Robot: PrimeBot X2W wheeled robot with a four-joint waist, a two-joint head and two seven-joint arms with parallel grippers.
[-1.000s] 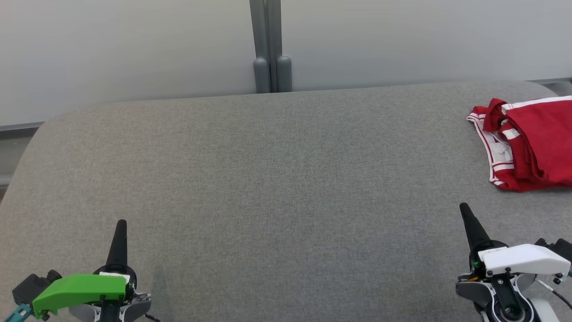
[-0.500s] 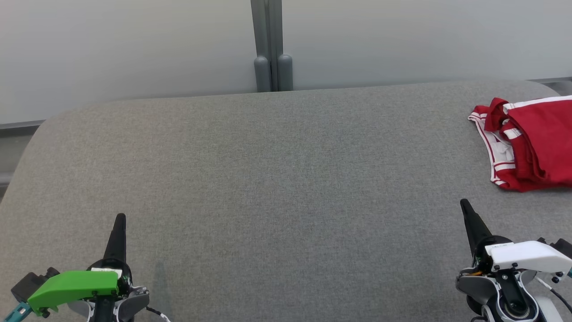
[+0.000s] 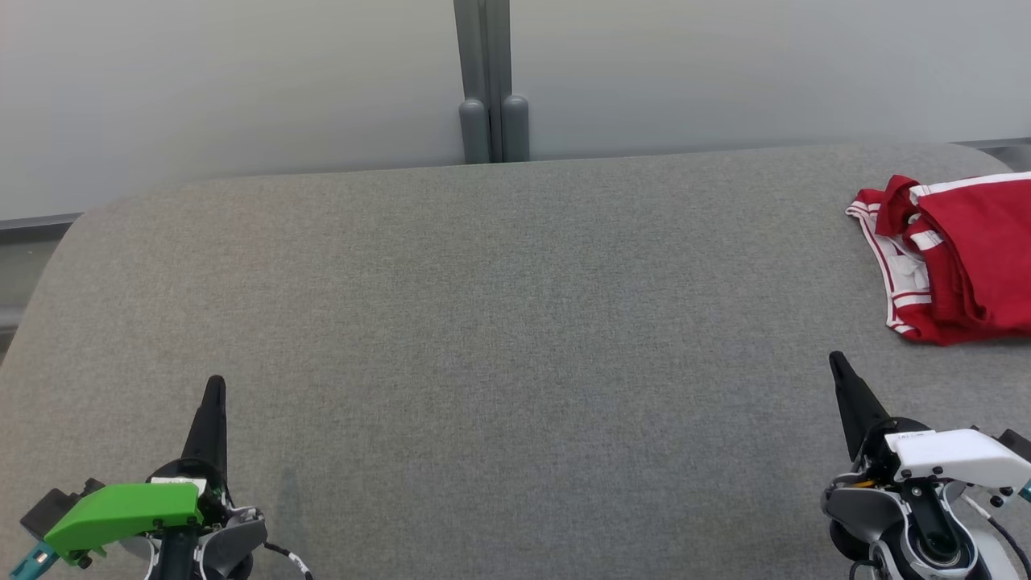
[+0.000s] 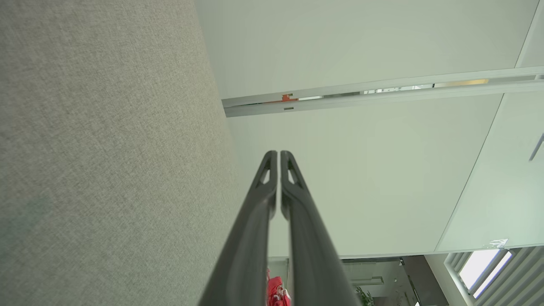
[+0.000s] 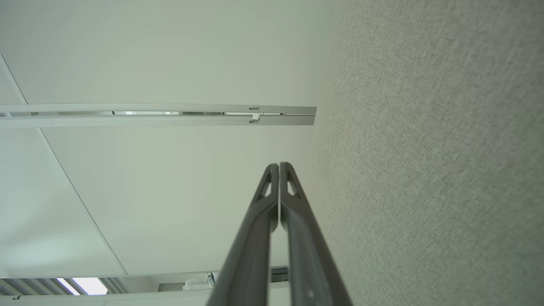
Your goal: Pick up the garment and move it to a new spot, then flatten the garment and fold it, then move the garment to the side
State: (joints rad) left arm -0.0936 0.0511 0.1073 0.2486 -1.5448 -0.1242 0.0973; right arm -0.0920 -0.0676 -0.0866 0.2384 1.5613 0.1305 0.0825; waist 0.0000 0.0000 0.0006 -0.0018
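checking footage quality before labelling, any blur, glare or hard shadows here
Head view: soft even light, grey surface sharp, a faint shadow by the left tool, red garment cropped at the right edge. Left wrist view: fingers blur near the bottom edge. Right wrist view: similar blur, a bright window at lower left, no glare.

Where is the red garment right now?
In the head view, the red garment lies folded at the far right of the grey fabric surface, cut by the picture's edge, beyond the right gripper and not touching it.
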